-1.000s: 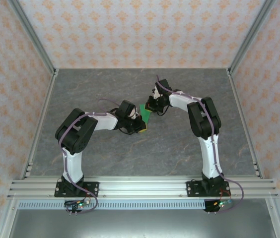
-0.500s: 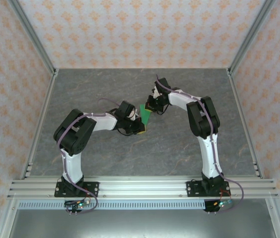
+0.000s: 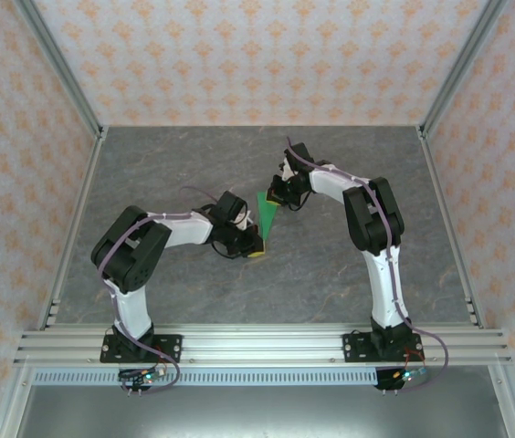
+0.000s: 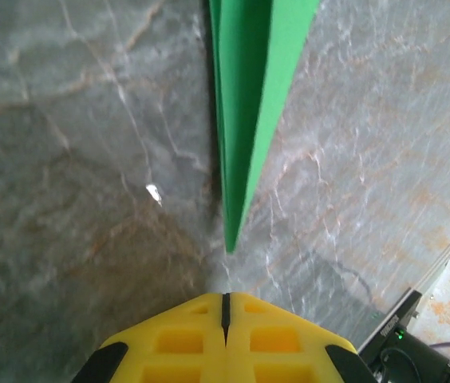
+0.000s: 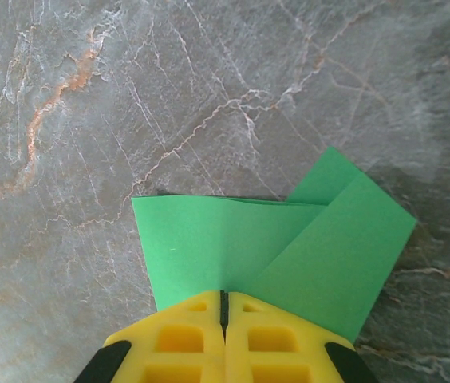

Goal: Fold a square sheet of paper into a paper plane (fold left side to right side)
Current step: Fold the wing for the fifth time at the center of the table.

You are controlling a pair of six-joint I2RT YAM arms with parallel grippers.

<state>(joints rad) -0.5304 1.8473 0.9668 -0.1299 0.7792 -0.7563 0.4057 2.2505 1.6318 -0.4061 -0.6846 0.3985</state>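
Note:
The square sheet of paper (image 3: 263, 217) is bright green and folded into a narrow pointed dart on the grey table. Its wide end lies under my right gripper (image 3: 277, 196) and its point faces the near side. In the right wrist view the paper (image 5: 233, 239) spreads out ahead of and beneath my right gripper (image 5: 224, 294), whose yellow jaws are shut with their tips resting on it. My left gripper (image 3: 256, 249) sits just past the point. In the left wrist view the paper's tip (image 4: 230, 239) ends a short gap ahead of my shut, empty left gripper (image 4: 226, 297).
The grey marbled table (image 3: 349, 265) is walled by patterned panels with metal posts (image 3: 445, 82) at the back corners. An aluminium rail (image 3: 257, 345) carries both arm bases along the near edge.
My left gripper has slid toward the near side along the paper and off its point, so more green shows. The right gripper has stayed in place.

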